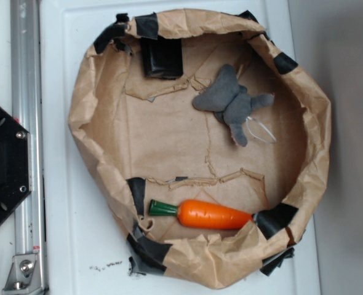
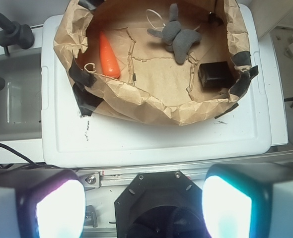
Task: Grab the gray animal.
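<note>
While the claw (image 2: 144,198) hangs spread and empty above the white surface (image 2: 156,139), the small gray plush animal (image 1: 232,102) lies inside the crumpled brown paper ring (image 1: 83,123) (a corral, presumably), well apart from the orange plastic carrot (image 1: 209,215).

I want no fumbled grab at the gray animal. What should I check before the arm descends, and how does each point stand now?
1. Gray animal in plain sight, nothing on top: ok.
2. Pincer open, empty: ok.
3. Pincer above the animal: not ok, it sits back over the arm's base.
4. Carrot apart from the animal: ok.
5. Black block near the animal, not touching: ok.
6. String loop snag risk: cannot tell.
</note>
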